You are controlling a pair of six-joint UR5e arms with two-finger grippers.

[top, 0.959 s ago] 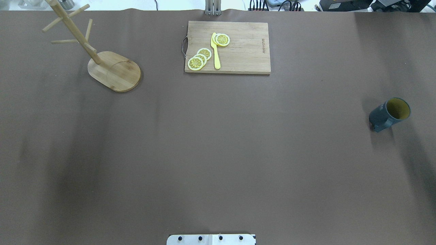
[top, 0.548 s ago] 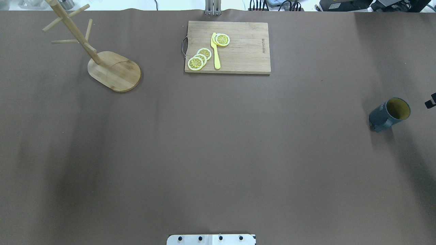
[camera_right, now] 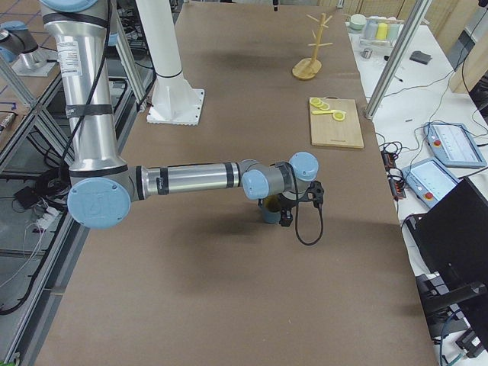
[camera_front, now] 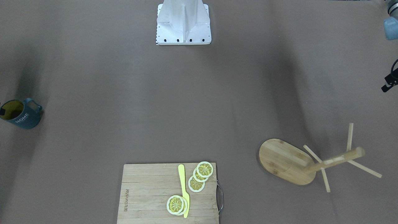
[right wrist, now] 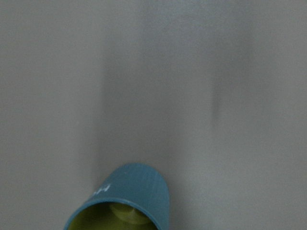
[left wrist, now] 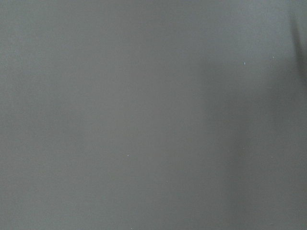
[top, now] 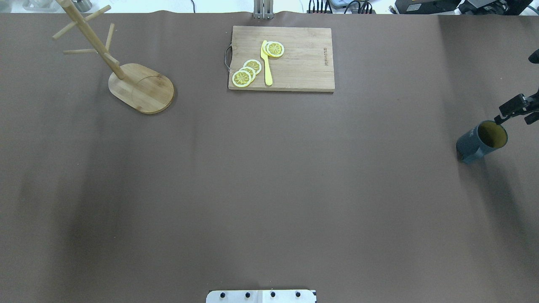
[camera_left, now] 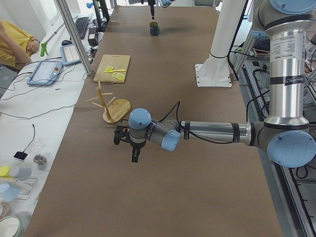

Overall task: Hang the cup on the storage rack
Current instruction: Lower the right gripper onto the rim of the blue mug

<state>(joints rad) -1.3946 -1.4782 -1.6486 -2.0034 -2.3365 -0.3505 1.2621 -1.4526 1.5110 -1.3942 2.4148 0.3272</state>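
The cup (top: 480,143), dark blue-grey with a yellow inside, stands upright at the table's right end; it also shows in the front view (camera_front: 20,113) and at the bottom of the right wrist view (right wrist: 124,201). The storage rack (top: 141,87), a bamboo mug tree, stands at the far left (camera_front: 286,161). My right gripper (top: 516,109) hangs just above and beyond the cup's rim, mostly cut off by the view's edge; it is open. My left gripper (camera_left: 134,150) hovers over bare table near the rack; I cannot tell its state.
A bamboo cutting board (top: 294,71) with lemon slices and a yellow knife (top: 267,63) lies at the far middle. The robot's white pedestal (camera_front: 183,21) stands at the near edge. A person in yellow (camera_left: 15,44) sits beside the table.
My right gripper has come in from the right edge of the overhead view and moved up to the cup. The cup and the rack have not moved.
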